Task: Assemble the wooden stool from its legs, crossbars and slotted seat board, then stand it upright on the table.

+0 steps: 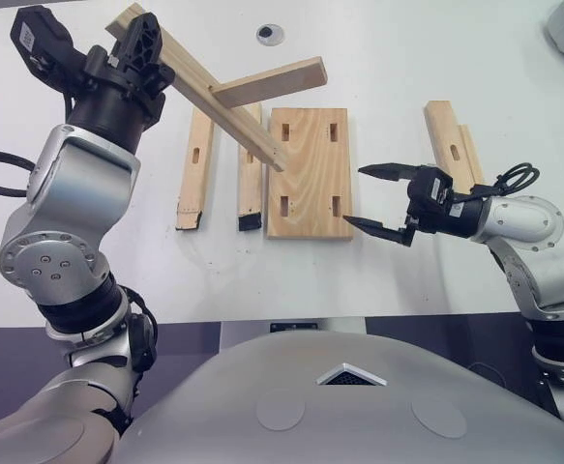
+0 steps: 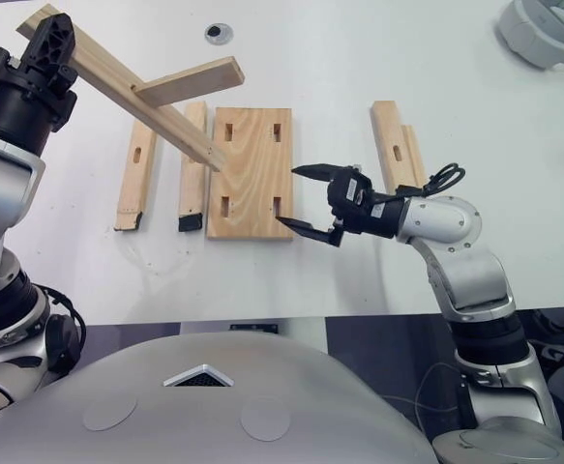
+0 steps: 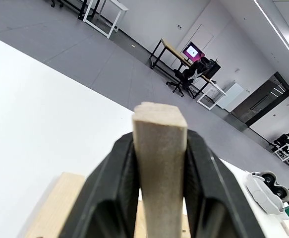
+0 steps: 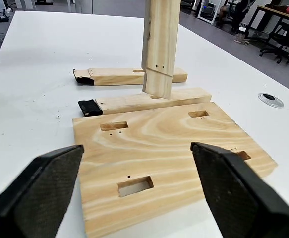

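Wood like this looks hard and stiff, not too heavy, and it should not bend or squash. The left claw grips one end of a leg with a crossbar stuck in it. It holds them up in the air, with the leg's low end near the left side of the seat board. The seat board lies flat on the counter. The right claw is wide open, just beside the seat board's right edge. The long sides look best to grab. No words show on the wood.

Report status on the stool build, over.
Left gripper shut on pale wooden leg-and-crossbar piece, held above white table. Right gripper open beside slotted wooden seat board, lying flat. Loose wooden legs either side; nothing on board.
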